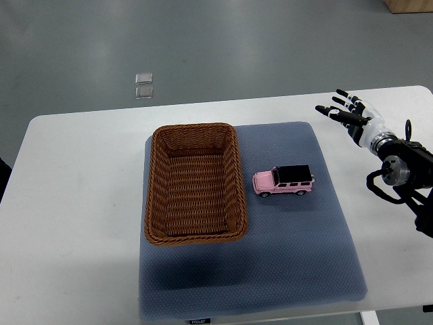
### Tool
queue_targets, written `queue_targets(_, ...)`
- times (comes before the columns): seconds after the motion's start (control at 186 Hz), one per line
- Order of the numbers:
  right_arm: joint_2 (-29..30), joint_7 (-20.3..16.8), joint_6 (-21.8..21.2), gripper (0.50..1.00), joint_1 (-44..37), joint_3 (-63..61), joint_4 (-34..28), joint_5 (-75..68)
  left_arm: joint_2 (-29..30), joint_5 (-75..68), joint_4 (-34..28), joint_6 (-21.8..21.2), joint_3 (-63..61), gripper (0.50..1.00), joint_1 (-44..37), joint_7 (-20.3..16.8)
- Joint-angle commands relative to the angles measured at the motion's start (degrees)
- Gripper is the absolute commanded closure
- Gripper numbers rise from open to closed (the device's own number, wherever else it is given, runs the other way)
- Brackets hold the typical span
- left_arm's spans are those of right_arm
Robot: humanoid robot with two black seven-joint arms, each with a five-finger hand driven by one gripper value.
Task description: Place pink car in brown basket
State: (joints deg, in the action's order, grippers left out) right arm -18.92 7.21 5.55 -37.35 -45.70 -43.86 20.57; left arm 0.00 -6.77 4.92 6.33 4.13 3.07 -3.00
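A pink toy car [284, 181] with a black roof lies on the blue-grey mat [298, 244], just right of the brown wicker basket [150, 196]. The basket holds nothing. My right hand [344, 108] hovers over the table's far right side, well up and right of the car, with its fingers spread and nothing in them. Its arm [400, 170] enters from the right edge. No left arm shows.
The mat lies on a white table [74, 203]. Two small clear square pieces [143, 85] lie on the grey floor beyond the table's far edge. A wooden corner [409, 5] shows at the top right.
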Motion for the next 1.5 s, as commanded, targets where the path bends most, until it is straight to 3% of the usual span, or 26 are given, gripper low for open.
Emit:
queue_targets(0.0, -0.1, 0.0, 0.0, 0.583, -0.1, 0.0, 0.0, 0.0, 0.0, 0.0, 0.0, 0.0, 0.0, 0.500, 0.0, -0.1)
queue_targets(0.569, -0.5, 0.0, -0.3, 0.583, -0.3, 0.2, -0.7, 0.3, 0.0, 0.0, 0.0, 0.0, 0.1, 0.500, 0.0, 0.0)
queue_targets(0.892, -1.3, 0.2, -3.4, 0.583, -1.3, 0.6, -1.3, 3.1, 0.0, 0.1, -0.2, 0.0, 0.1, 0.500, 0.0, 0.0)
queue_targets(1.493, -5.6, 1.5, -17.2, 0.583, -5.0, 1.1, -3.8, 17.9, 0.0, 0.1, -0.4, 0.0, 0.1, 0.500, 0.0, 0.0)
